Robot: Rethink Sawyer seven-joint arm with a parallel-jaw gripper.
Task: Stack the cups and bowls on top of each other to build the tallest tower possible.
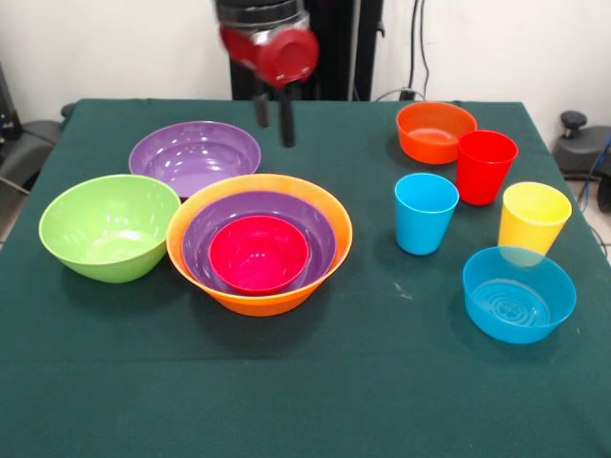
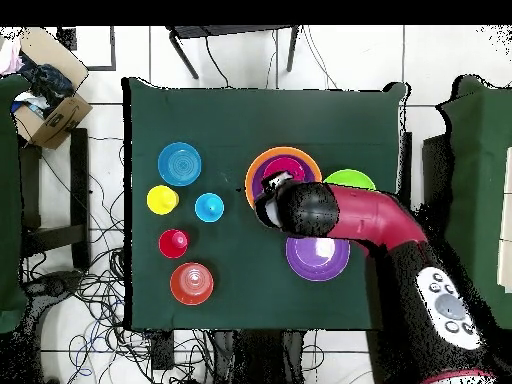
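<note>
The tower is a large orange bowl [image 1: 256, 300] with a purple bowl [image 1: 204, 234] and a small pink-red bowl [image 1: 258, 253] nested in it. My gripper [image 1: 273, 118] hangs open and empty above and behind this pile, near a lone purple bowl [image 1: 194, 155]. A lime green bowl [image 1: 108, 227] touches the pile's left side. To the right stand a blue cup [image 1: 425, 212], a red cup [image 1: 485, 167] and a yellow cup [image 1: 533, 218], all upright. A small orange bowl [image 1: 434, 132] and a small blue bowl [image 1: 518, 294] sit beside them. In the overhead view my arm [image 2: 340, 215] covers part of the pile [image 2: 290, 156].
The dark green tablecloth [image 1: 315, 382] reaches the table's edges. In the overhead view, a cardboard box [image 2: 50, 110] lies off the table at top left, and cables [image 2: 100, 300] run over the floor along the side nearest the cups.
</note>
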